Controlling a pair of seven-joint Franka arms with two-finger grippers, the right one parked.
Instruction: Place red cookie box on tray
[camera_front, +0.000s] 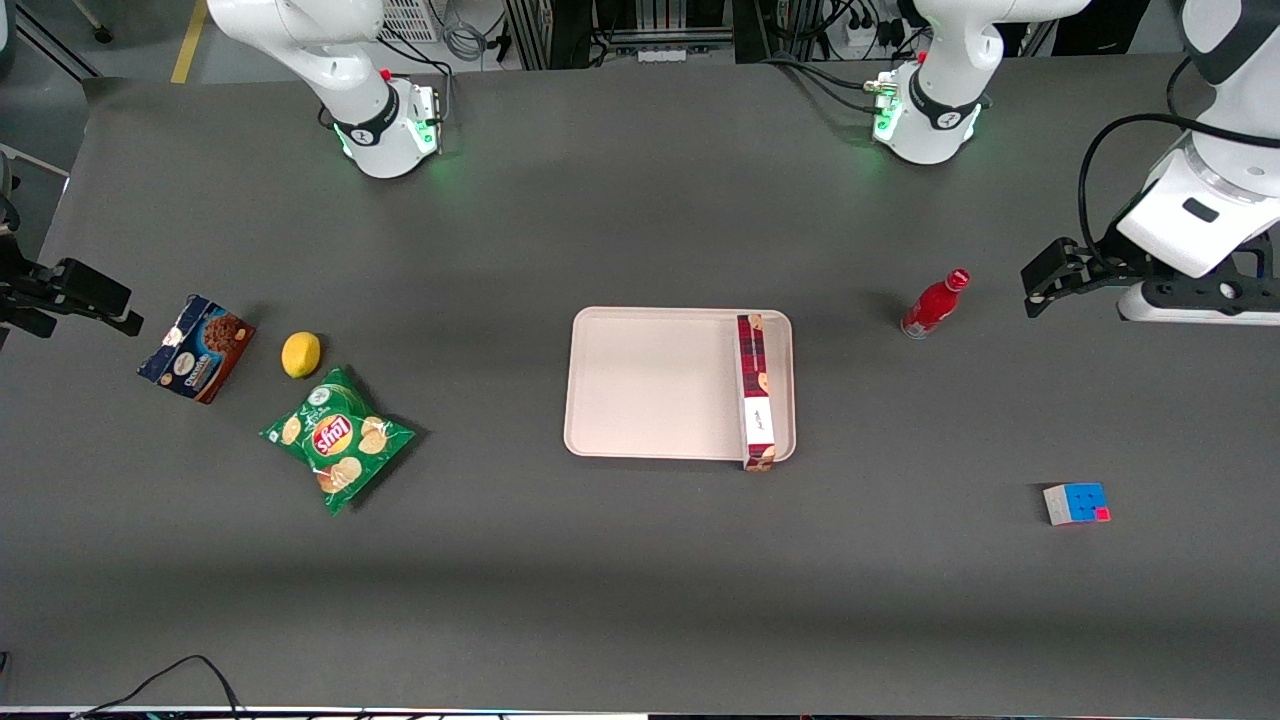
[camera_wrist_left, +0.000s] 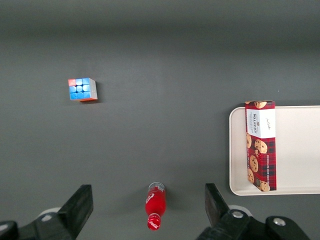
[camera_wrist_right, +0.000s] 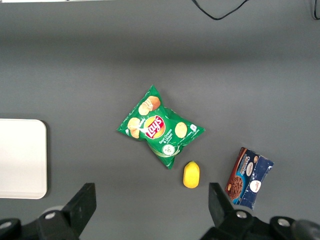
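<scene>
The red cookie box (camera_front: 757, 390) lies flat in the tray (camera_front: 650, 380), plaid face up, pressed along the tray's 3 o'clock rim as the front camera sees it. Its long axis runs from 12 to 6 o'clock. The white label sits in the half toward 6 o'clock, and that end pokes just over the rim nearest the camera, so the box may be resting slightly on the lip.

It is probably a light, stiff carton with smooth printed card that could slide between hard fingers. The contents would be brittle, so a hard squeeze is unwise. If it needs nudging or regripping, the best hold would be across the narrow width near the middle of its length, on the two long side walls, to stop it swinging.

The tray sits near the middle of the bench, and the rest of its floor is bare.

From the tray, a small red bottle (camera_front: 935, 303) stands upright on the bench at about 2 o'clock, and a puzzle cube (camera_front: 1077, 503) sits at about 4 o'clock.

The end effector (camera_wrist_left: 148, 187) hangs above the bench at the working arm's end, well apart from the box. Its fingers are spread wide and hold nothing, so the placement looks essentially done.
</scene>
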